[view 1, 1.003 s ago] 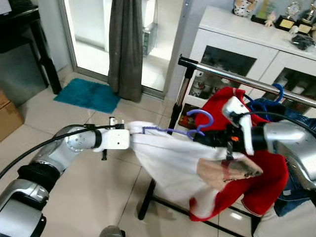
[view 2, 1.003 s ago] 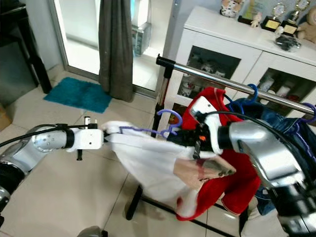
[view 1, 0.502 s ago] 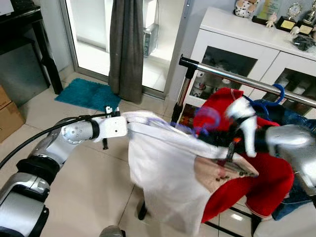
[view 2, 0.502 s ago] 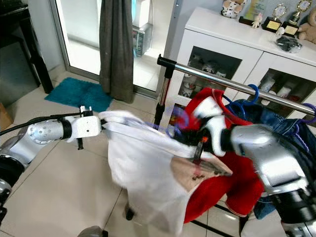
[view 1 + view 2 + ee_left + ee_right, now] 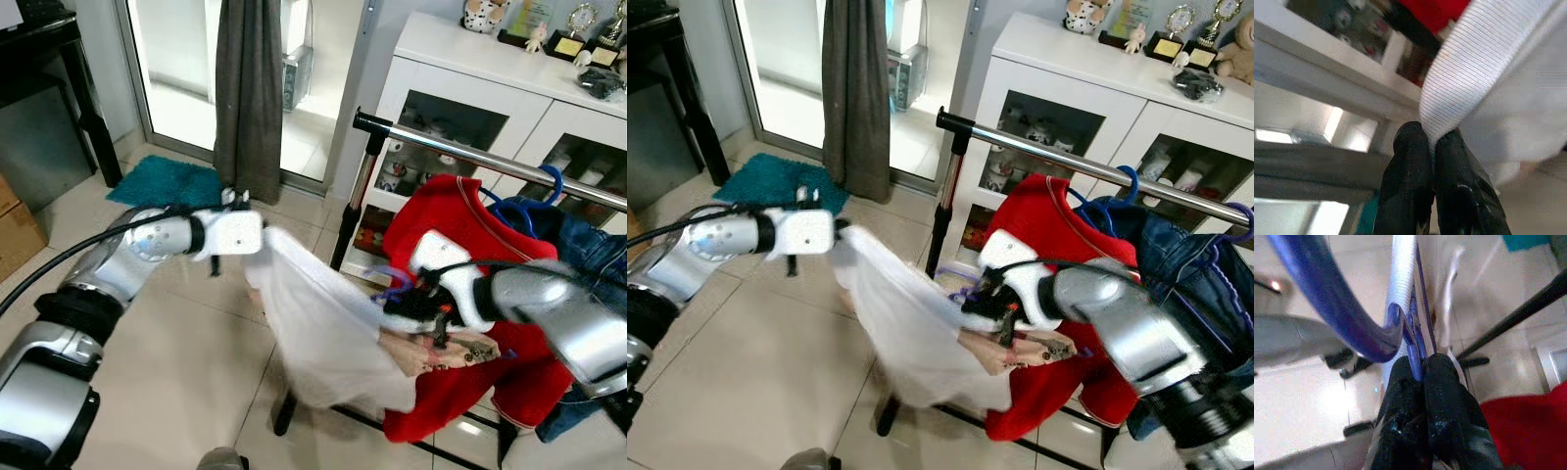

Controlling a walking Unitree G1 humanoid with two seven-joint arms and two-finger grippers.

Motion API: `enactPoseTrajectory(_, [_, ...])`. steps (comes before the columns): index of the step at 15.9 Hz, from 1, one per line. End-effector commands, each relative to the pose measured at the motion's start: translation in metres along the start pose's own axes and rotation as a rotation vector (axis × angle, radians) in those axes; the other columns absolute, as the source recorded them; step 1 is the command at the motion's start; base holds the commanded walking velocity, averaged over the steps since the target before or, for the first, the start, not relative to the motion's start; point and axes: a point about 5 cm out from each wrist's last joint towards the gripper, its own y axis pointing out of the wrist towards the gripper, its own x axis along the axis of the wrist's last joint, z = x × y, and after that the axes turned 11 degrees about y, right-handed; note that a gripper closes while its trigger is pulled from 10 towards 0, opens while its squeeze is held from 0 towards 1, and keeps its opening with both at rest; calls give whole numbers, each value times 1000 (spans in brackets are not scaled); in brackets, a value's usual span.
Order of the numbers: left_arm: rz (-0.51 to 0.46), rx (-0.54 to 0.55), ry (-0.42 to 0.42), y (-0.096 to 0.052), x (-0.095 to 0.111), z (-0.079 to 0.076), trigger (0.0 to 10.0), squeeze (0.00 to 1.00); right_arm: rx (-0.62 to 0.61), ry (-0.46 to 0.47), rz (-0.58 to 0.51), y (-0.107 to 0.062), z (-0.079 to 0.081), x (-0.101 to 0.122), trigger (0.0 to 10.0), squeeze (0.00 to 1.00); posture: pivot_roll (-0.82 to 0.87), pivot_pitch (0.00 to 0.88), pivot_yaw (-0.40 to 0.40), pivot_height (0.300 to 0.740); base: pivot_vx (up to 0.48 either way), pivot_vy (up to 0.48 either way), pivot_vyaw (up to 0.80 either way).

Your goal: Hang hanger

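My right gripper [image 5: 1420,377], clamped on the blue hanger [image 5: 1347,313], has dropped below the rail [image 5: 490,157] since a moment ago; my left gripper [image 5: 1432,147] still pinches the white shirt [image 5: 323,333], now sagging. Hanging means lifting again.

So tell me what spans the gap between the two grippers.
The white garment stretches from the left gripper to the right gripper, seen in the left eye view.

Two pincers, left [image 5: 1432,147] and right [image 5: 1422,367], one white garment [image 5: 333,338], one purple hanger [image 5: 1342,313], one rail [image 5: 470,152].
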Motion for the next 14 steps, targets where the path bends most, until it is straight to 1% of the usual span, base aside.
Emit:
enactPoseTrajectory(1, [88,-16,-16,-12,-19,-3,0,0,-5,42,-7,-22,-5,-5,0,0,-18,0,-122,740,0,0,0])
enactPoseTrajectory(3, [121,-34,-34,-16,-28,-10,0,0,6,63,-16,-34,-6,-8,0,0,-18,0,-122,740,0,0,0])
enactPoseTrajectory(4, [152,-28,-72,-26,-39,-14,0,0,-10,116,-25,-52,-9,-17,0,0,-30,0,-109,740,0,0,0])
enactPoseTrajectory(5, [164,-25,-86,-30,-43,-16,0,0,-14,139,-41,-57,-10,-19,0,0,-30,0,-109,740,0,0,0])
enactPoseTrajectory(6, [202,-17,-137,-37,-54,-22,0,0,10,195,-120,-64,-9,-19,0,0,-29,0,-108,740,0,0,0])
enactPoseTrajectory(7, [221,-24,-146,-38,-58,-27,0,0,26,211,-164,-65,-8,-17,0,0,-29,0,-107,740,0,0,0])
enactPoseTrajectory(8, [224,-30,-161,-37,-59,-33,0,0,45,234,-231,-65,-6,-11,0,0,-29,0,-107,740,0,0,0])
enactPoseTrajectory(9, [183,-41,-176,-32,-55,-40,0,0,40,253,-283,-62,-6,-7,0,0,-28,0,-105,740,0,0,0])
enactPoseTrajectory(10, [132,-55,-180,-24,-47,-45,0,0,-10,268,-305,-56,-11,-6,0,0,-28,0,-105,740,0,0,0])
enactPoseTrajectory(11, [109,-63,-175,-21,-43,-48,0,0,-36,278,-314,-54,-13,-6,0,0,-28,0,-100,740,0,0,0])
enactPoseTrajectory(12, [14,-70,-170,-9,-26,-50,0,0,-99,309,-344,-46,-18,-3,0,0,-26,0,-101,740,0,0,0])
enactPoseTrajectory(13, [-46,-67,-167,-2,-15,-51,0,0,-123,333,-369,-41,-19,-1,0,0,-25,0,-101,740,0,0,0])
enactPoseTrajectory(14, [-144,-47,-172,10,6,-49,0,0,-155,372,-419,-33,-20,4,0,0,-24,0,-102,740,0,0,0])
